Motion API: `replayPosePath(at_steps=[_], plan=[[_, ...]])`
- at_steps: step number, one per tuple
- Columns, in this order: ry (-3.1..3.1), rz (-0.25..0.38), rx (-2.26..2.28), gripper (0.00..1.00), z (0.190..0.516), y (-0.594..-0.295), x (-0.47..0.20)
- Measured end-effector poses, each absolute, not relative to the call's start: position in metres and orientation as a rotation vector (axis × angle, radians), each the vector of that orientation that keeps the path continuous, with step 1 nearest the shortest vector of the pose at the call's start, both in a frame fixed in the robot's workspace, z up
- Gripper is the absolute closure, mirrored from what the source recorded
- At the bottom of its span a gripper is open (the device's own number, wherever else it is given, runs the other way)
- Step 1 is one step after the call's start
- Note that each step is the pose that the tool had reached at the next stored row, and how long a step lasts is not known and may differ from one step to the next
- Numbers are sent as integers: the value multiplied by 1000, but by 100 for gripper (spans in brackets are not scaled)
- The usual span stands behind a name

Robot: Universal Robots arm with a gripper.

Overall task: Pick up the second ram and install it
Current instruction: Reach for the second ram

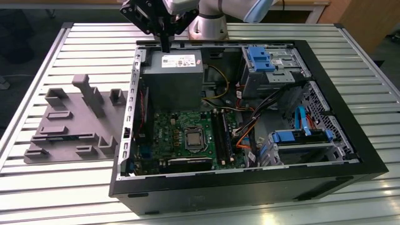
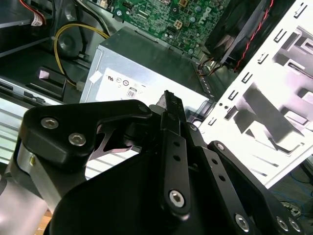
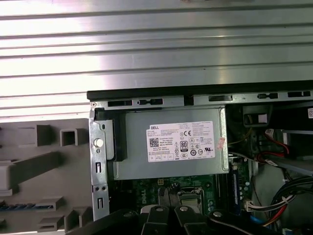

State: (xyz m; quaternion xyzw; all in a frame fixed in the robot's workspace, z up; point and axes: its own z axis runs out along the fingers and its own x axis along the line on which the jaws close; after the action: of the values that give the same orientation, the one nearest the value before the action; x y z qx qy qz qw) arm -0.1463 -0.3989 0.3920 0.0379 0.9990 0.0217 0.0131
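Second ram (image 3: 9,207): what looks like a thin blue-green strip with small dark marks, seen in the first wrist view lying in a groove of the grey holder tray. It is well apart from the claw and outside the computer case.
Claw (image 1: 166,48): its fingers are pressed together with nothing between them. It hangs tip-down, and both wrist views show the closed tips (image 2: 169,96) (image 3: 168,191).
Grey holder tray (image 1: 69,126): a moulded block with posts and pockets, off to the claw's side and down on the table. It sits just beside the case wall.
Power supply (image 1: 172,79): a grey box with a white label, directly under the claw's tips.
Motherboard (image 1: 181,136): a green board beyond the power supply, farther from the claw.
Memory slots (image 1: 222,136): long black slots on the motherboard, well apart from the claw.
Computer case (image 1: 250,187): a black tower lying open on its side, with the claw above its far edge.
Table (image 1: 75,187): slatted metal, under the case and the tray.
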Motion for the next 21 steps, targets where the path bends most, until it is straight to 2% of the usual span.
replayPosePath(at_steps=[21], plan=[[3112,68,118,89,392,-399,-152]])
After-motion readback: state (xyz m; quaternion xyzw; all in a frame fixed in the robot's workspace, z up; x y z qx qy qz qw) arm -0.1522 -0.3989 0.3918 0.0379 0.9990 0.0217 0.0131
